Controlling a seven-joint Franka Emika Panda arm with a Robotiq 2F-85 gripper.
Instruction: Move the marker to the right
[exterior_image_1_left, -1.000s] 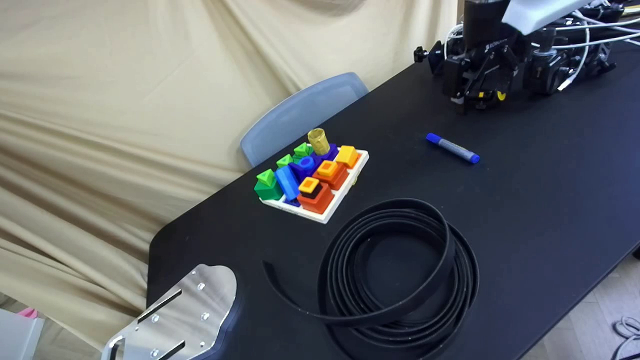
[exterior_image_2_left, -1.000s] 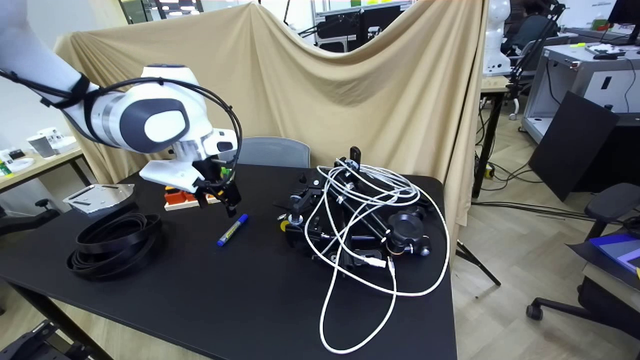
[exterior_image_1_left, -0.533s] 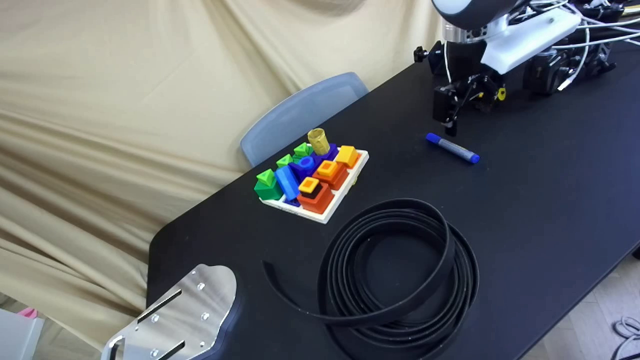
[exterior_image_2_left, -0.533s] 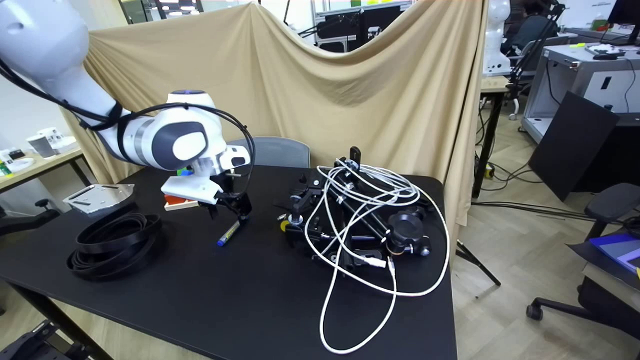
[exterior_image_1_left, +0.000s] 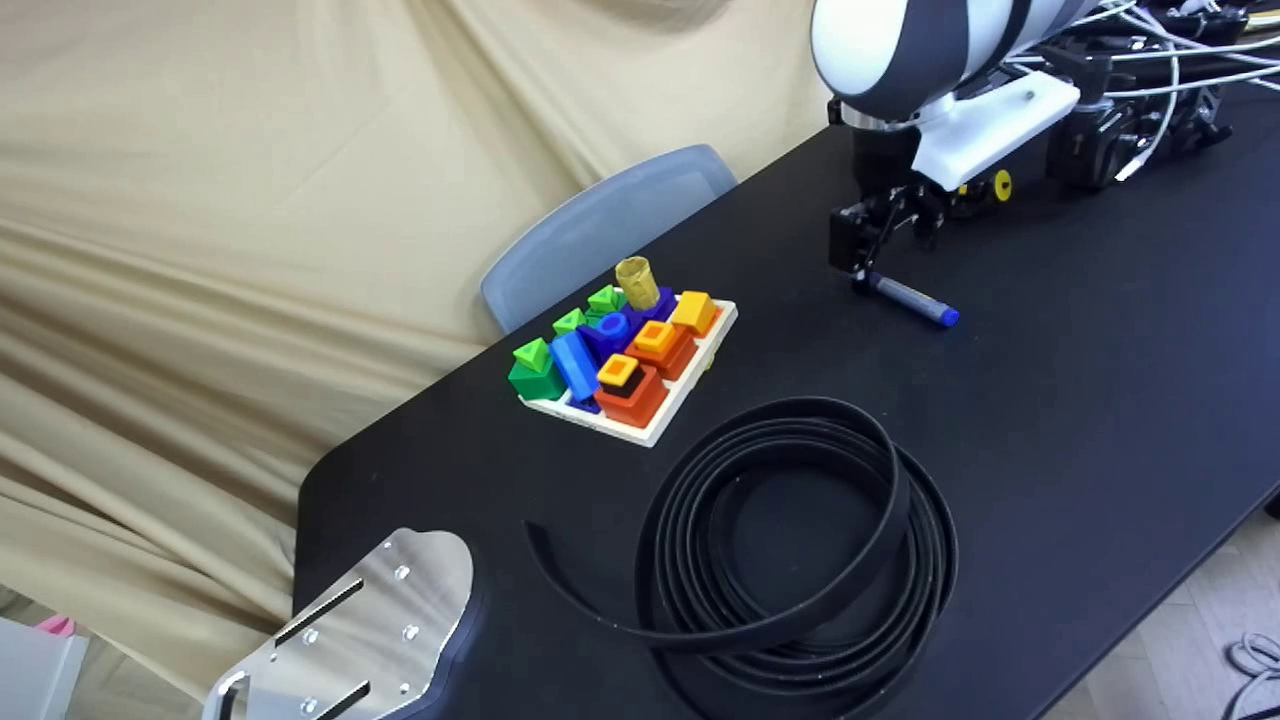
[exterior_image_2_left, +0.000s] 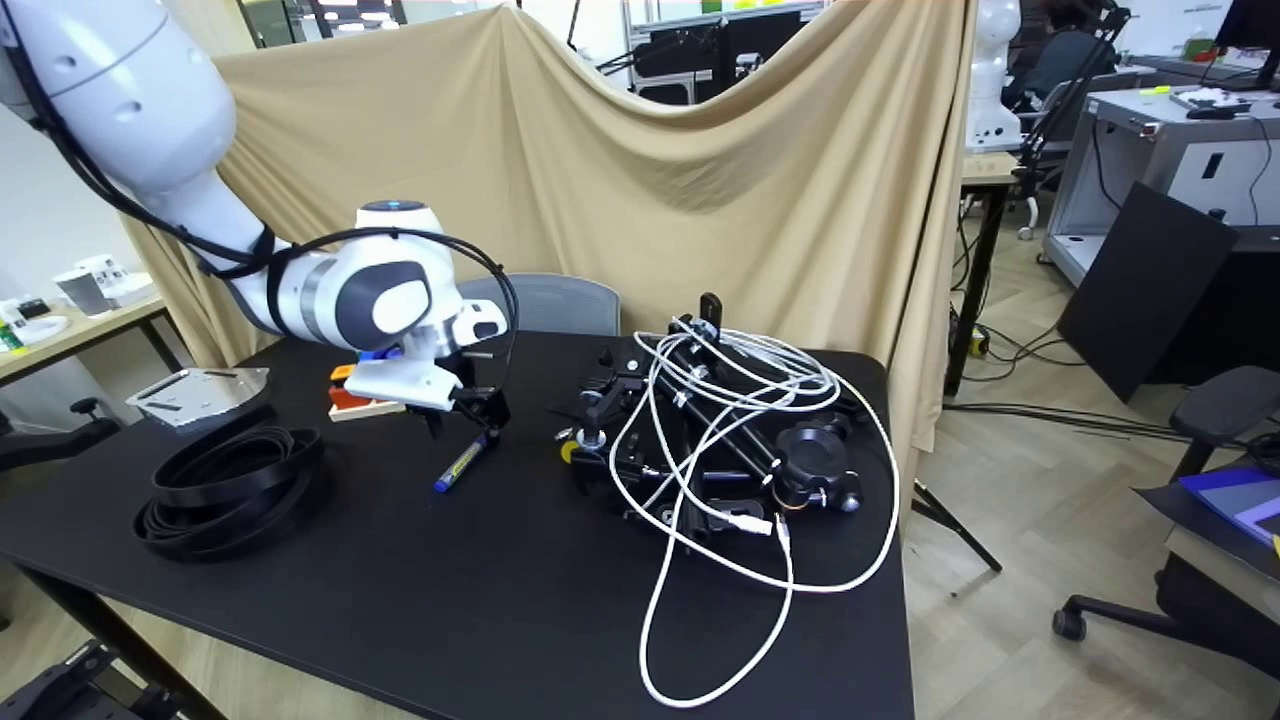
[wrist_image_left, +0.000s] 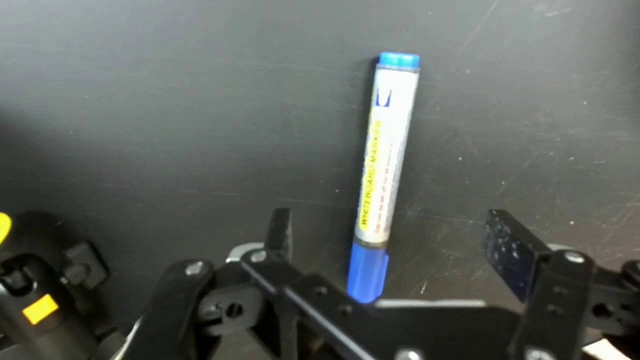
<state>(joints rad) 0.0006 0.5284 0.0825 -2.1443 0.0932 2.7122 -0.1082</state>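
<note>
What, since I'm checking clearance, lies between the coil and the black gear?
The marker, with the tool at one end, in both exterior views.

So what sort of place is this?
Probably a robotics lab: a white robot arm reaches over the black table, what looks like another robot arm stands in the background, and there is an office chair too.

Gripper (wrist_image_left: 390, 232): spread wide in the wrist view, two black fingers (wrist_image_left: 512, 255) well apart, pads facing each other across the gap. Fingers point down in both exterior views. White-and-grey wrist (exterior_image_2_left: 385, 300) above the gripper; white plate (exterior_image_2_left: 405, 382) juts out just beside it. Arm (exterior_image_2_left: 150, 95), white, slopes down toward the gripper from upper left in an exterior view. Black cable (exterior_image_2_left: 498, 267) runs along arm, arches over wrist, drops near gripper.
</note>
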